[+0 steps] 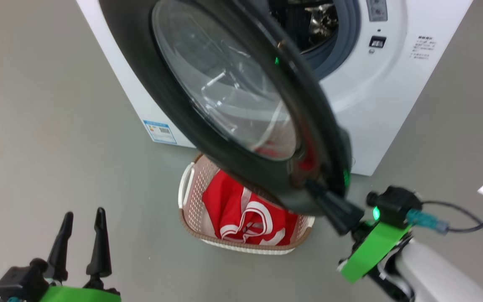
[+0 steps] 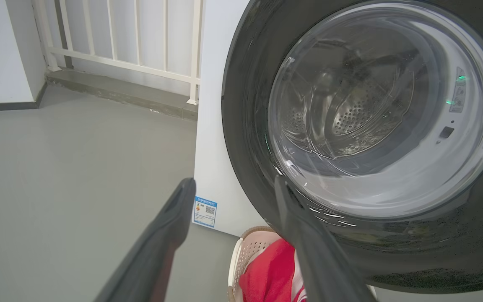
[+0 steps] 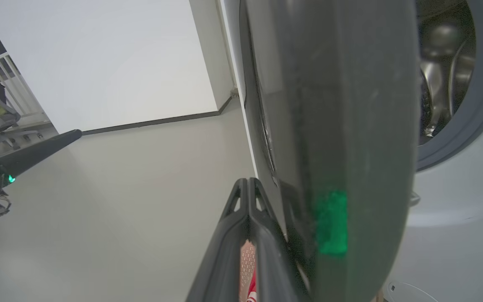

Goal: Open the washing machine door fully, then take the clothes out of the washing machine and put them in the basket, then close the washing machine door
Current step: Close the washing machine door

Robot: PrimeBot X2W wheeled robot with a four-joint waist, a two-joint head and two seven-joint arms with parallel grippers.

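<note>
Closing the washing machine door (image 1: 224, 96) seems the step in hand: clothes (image 1: 241, 212) are lying in the basket (image 1: 197, 201), the right pincer (image 1: 315, 188), fingers together and empty, is leaning on the door's rim, left pincer (image 1: 84, 214) gaping; next, a steady inward sweep.

Head view: high, tilted steeply down at washing machine (image 1: 375, 105) front; washing machine door (image 1: 224, 84) close, across centre; basket (image 1: 191, 197) on floor (image 1: 36, 126) beneath. Left wrist view: at door height, facing door's glass, drum (image 2: 350, 121) seen through it. Right wrist view: hard against door's edge, looking along it. All three share door; head and left wrist share basket, blue label (image 1: 160, 131).
</note>
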